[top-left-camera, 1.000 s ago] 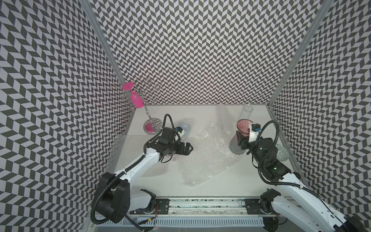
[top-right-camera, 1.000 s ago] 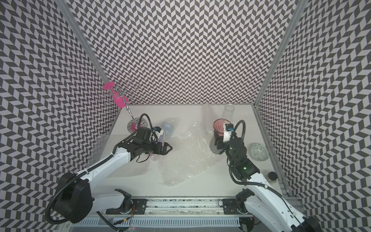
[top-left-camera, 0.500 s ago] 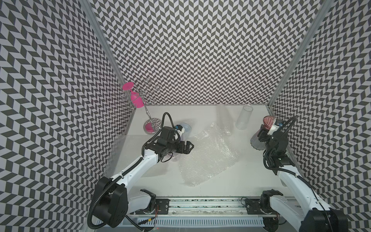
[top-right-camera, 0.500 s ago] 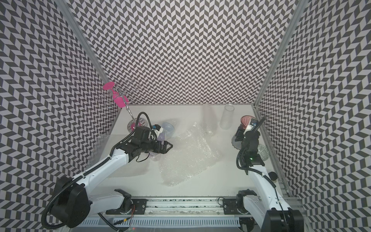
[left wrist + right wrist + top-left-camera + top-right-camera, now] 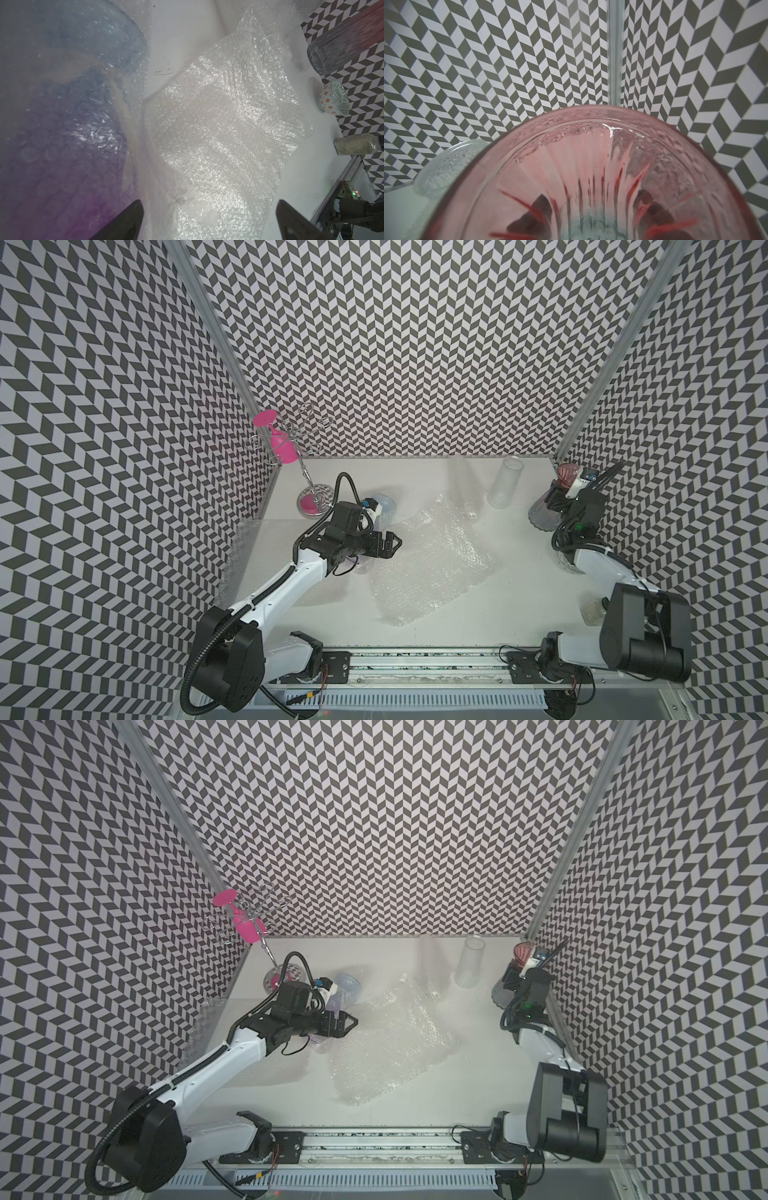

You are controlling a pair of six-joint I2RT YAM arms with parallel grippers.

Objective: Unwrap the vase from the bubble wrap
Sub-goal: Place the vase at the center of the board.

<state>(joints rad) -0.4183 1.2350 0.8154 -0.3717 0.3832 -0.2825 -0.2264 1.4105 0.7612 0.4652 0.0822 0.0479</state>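
Glistening crinkly bubble wrap point(image 5: 432, 568), ribbed vase point(image 5: 541, 517)

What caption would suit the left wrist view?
Open left gripper above a flattened bubble wrap sheet, beside a blue-purple vase wrapped in bubble wrap.

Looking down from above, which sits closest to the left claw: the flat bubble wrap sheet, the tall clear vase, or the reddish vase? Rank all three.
From the left gripper, in a top view:
1. bubble wrap sheet: right beside it, mid-table.
2. tall clear vase: toward the back wall.
3. reddish vase: far right side.
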